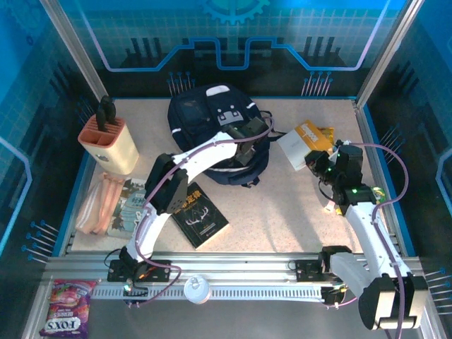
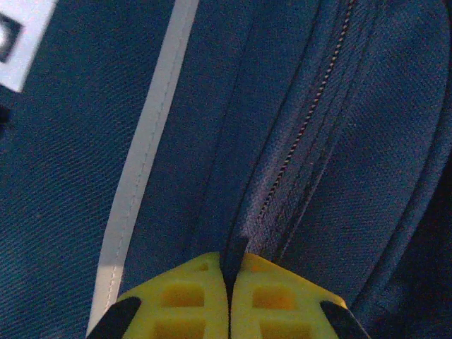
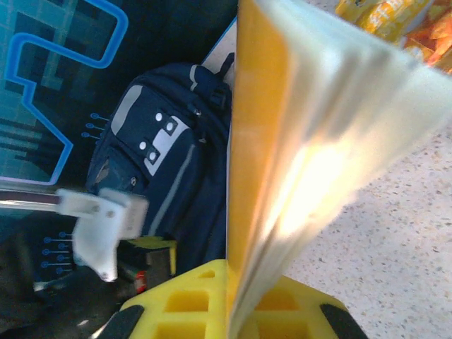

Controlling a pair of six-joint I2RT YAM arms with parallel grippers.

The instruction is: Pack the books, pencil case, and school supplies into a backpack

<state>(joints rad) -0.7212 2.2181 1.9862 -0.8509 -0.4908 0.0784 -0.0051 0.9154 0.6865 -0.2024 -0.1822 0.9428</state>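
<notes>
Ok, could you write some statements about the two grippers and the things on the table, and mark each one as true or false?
1. The left gripper is shut on the backpack, by its zipper. True.
2. The right gripper is open and holds nothing. False: it is shut on the orange-and-white pack.
3. The black book lies on the table, outside the backpack. True.
4. The pencil case is inside the backpack. False: it lies on the table, near the knife block.
</notes>
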